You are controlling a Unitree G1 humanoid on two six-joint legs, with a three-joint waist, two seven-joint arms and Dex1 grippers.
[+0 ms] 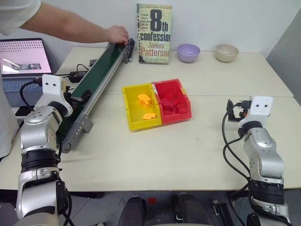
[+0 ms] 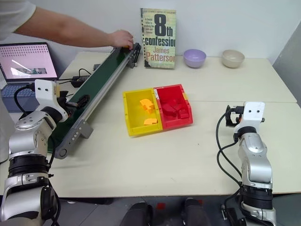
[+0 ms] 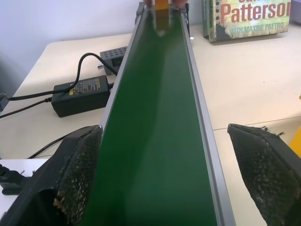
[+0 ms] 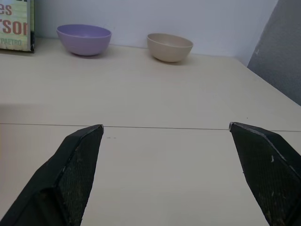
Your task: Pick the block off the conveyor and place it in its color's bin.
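Note:
The conveyor (image 1: 101,70) with its dark green belt runs from the near left to the far end of the table. There a person's hand (image 1: 117,34) rests on it. In the left wrist view the yellow-orange block (image 3: 161,4) sits at the belt's far end between the person's fingertips. My left gripper (image 3: 164,128) is open and level, one finger on each side of the belt's near part. The yellow bin (image 1: 132,121), joined to a red one (image 1: 186,111), lies mid-table and holds yellow pieces. My right gripper (image 4: 165,126) is open and empty over bare table at the right.
A paperback book (image 1: 154,33) stands at the back, with a purple bowl (image 1: 188,52) and a beige bowl (image 1: 227,52) to its right. A laptop (image 1: 21,63), a power adapter (image 3: 80,96) and cables lie left of the conveyor. The red bin holds red pieces.

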